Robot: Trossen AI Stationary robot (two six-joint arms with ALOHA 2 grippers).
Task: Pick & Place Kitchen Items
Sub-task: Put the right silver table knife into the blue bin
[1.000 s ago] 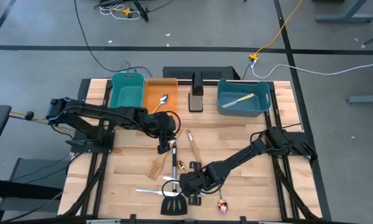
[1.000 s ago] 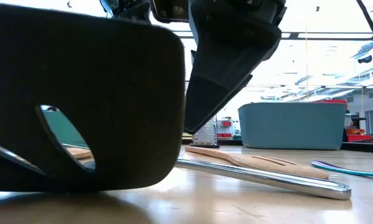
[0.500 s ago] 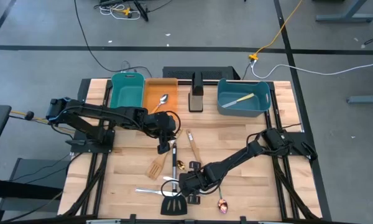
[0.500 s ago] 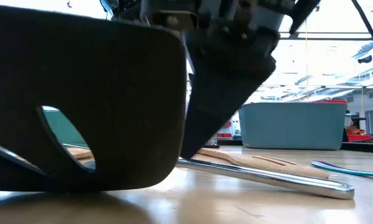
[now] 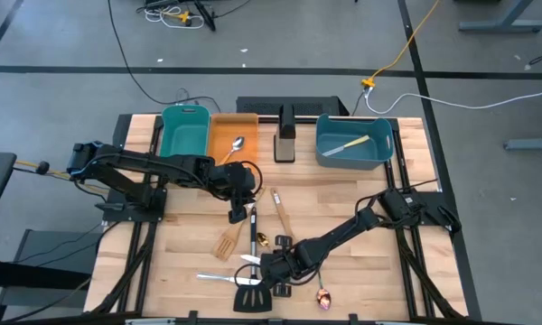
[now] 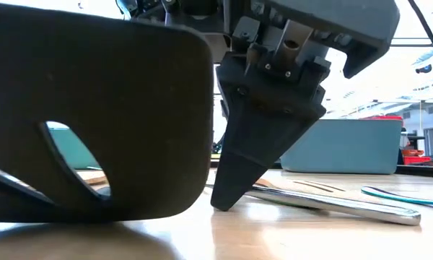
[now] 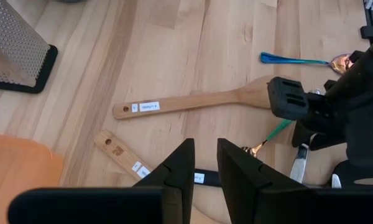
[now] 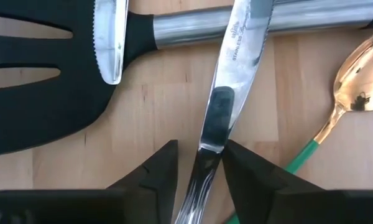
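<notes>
Several utensils lie flat on the wooden table. A black slotted turner (image 5: 251, 293) with a steel handle (image 8: 248, 18) lies near the front edge. A silver knife (image 8: 227, 81) lies across that handle. A second knife's blade (image 8: 109, 37) lies over the turner's head. My right gripper (image 8: 200, 163) is open and down at the table (image 6: 227, 202); its fingers stand on either side of the knife's handle, and I see no touch. My left gripper (image 7: 205, 165) hovers with a narrow gap over the turner handle's far end (image 5: 251, 215).
A gold spoon with a green handle (image 8: 351, 93), wooden spatulas (image 7: 199, 102) (image 5: 226, 242) and a copper spoon (image 5: 322, 296) lie close by. A teal bin (image 5: 184, 131), an orange bin (image 5: 232, 135) holding a spoon, a grater (image 5: 285, 144) and a blue bin (image 5: 352, 143) stand along the far edge.
My right gripper has gone down to the table top and a little toward the table's left and near edges, ending beside the turner's head. My left arm has kept still.
</notes>
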